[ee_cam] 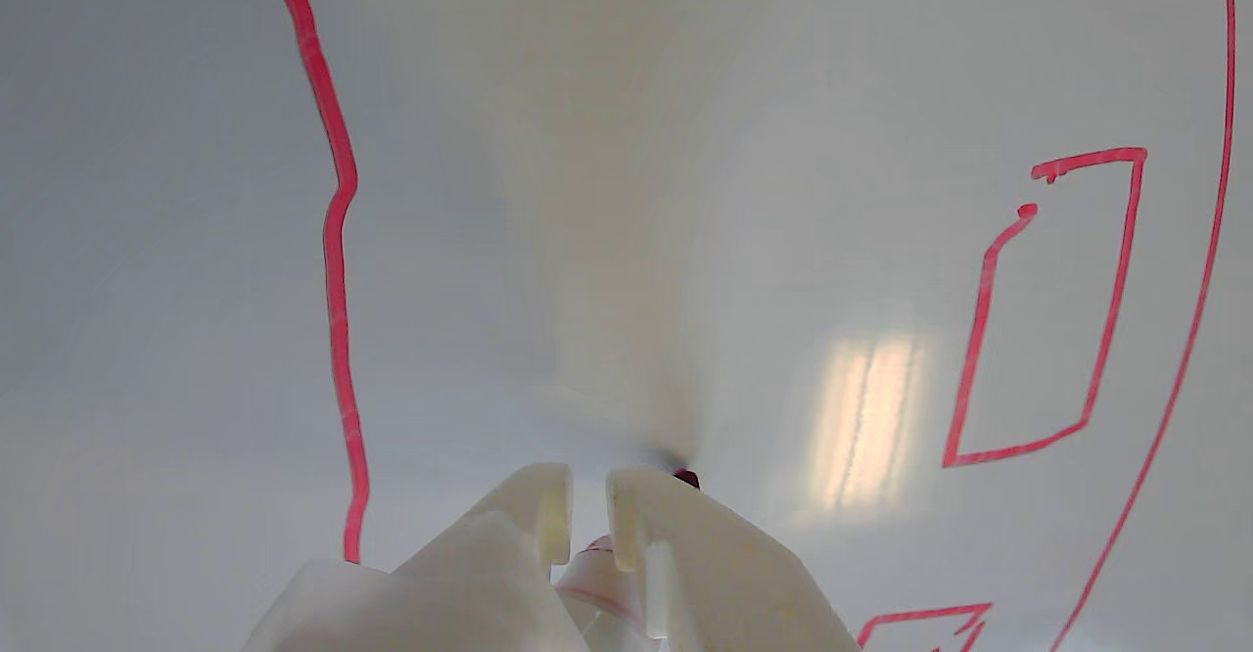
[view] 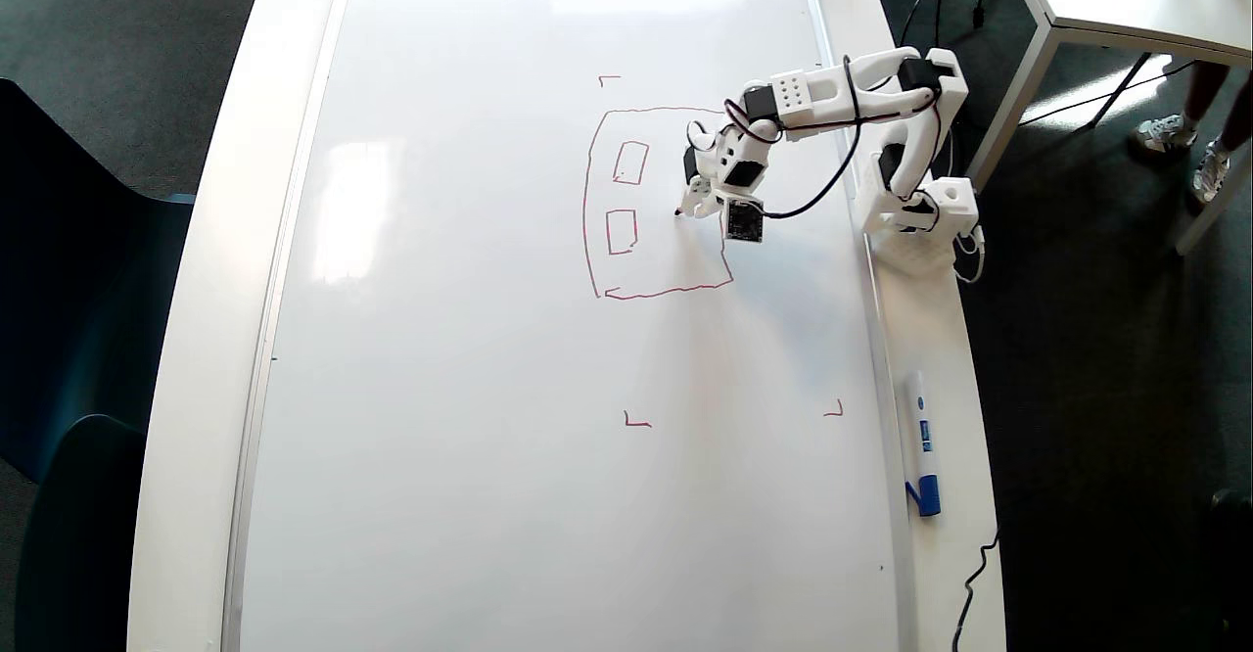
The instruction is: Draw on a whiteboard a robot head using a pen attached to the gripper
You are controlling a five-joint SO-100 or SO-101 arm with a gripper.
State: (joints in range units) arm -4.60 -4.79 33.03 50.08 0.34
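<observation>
Pen: I see the red-tipped pen (ee_cam: 687,479) clamped between the white gripper (ee_cam: 587,510) jaws, tip at the whiteboard (view: 470,388) surface.
Drawing: the robot head (view: 658,202) outline holds two small rectangles in the overhead view; I judge a third, nearer the arm, is due where the tip sits.
Pressure: I would keep contact light and even, so the line stays unbroken.
Path: short straight strokes, slow at corners, closing back on the start.
Risk: wobble, or crossing the outline.
</observation>
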